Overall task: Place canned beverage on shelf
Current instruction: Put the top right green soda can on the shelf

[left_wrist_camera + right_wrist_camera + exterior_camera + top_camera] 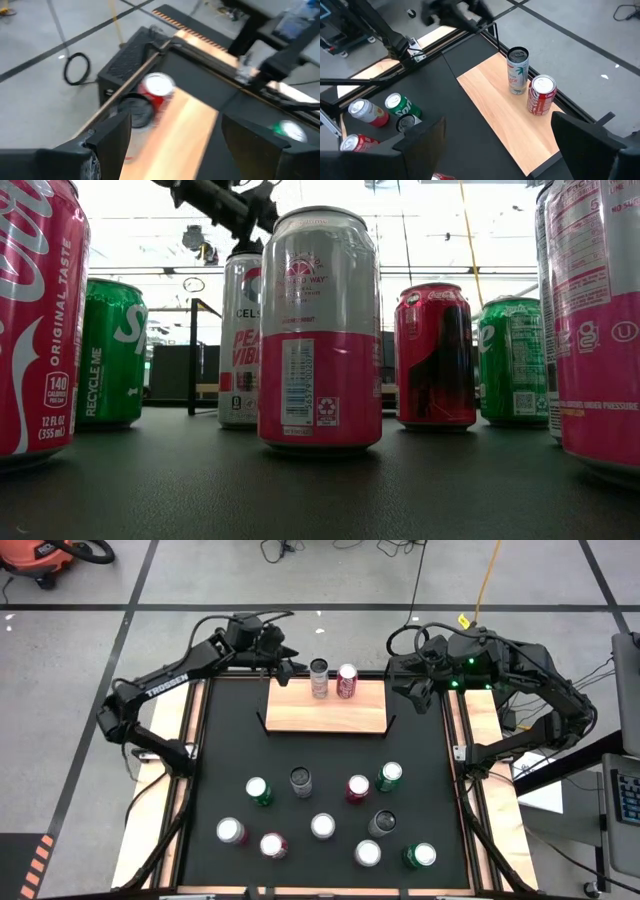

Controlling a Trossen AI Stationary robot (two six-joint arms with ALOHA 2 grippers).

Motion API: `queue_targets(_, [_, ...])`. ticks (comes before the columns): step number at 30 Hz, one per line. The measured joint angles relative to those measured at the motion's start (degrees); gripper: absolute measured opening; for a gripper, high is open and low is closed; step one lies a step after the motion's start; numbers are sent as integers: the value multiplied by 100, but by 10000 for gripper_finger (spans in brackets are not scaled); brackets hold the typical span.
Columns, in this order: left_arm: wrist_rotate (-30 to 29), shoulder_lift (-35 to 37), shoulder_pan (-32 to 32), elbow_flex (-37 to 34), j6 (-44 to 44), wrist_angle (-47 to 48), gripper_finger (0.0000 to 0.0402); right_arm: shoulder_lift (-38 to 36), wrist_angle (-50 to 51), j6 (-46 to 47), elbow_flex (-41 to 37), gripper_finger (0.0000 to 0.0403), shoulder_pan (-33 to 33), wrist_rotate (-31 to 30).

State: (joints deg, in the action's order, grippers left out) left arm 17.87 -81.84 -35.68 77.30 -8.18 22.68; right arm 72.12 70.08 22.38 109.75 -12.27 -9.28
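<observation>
So the shelf point(325, 712) sits at the far end of the black mat point(320, 755), between the two arms, and it's got two cans on it right now, both upright along its back edge: a grey can point(319, 678) and a red can point(347, 681), just beside each other, the grey one nearer the left arm. The rest of the board is bare wood.

The left gripper point(287, 667) hangs just off the shelf's far left corner, near the grey can but not touching it. Its fingers point(107, 137) are spread wide with nothing between them (the wrist view looks straight through the gap down onto the wood). The right gripper point(415, 690) hovers off the shelf's right end, also spread wide and empty, well apart from the red can.

Down at the near end of the mat there's a loose bunch of ten more cans standing upright, a mix of green, red, pink, silver and dark ones. A green can point(390, 776) and a red one are the closest to the shelf on the right side. In the low view a pink-and-white can point(320, 330) stands front and centre with the others spread behind and beside it.
</observation>
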Motion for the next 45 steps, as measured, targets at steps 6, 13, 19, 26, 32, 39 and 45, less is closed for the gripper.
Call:
queue_targets(6, [1,288,817,0,-207,74,298,2,131,271,0,338,0,205])
queue_targets(13, [-524,411,1956,0,-208,68,286,179,1081,301,-5,338,70,958])
queue_targets(19, [-948,411,2532,0,-355,59,285,372,1699,499,-6,338,383,1087])
queue_targets(26, [-981,405,2686,0,-352,44,285,251,1979,901,-51,338,994,1086])
queue_targets(32, [-1011,402,2679,0,-295,73,285,-189,1990,1209,-367,326,1409,916])
queue_targets(39, [-1147,402,2667,0,263,108,285,-263,1932,1258,-1260,320,1845,1001])
queue_targets(45, [-1197,402,2662,0,251,207,285,-264,1223,1271,-2143,320,2149,1108])
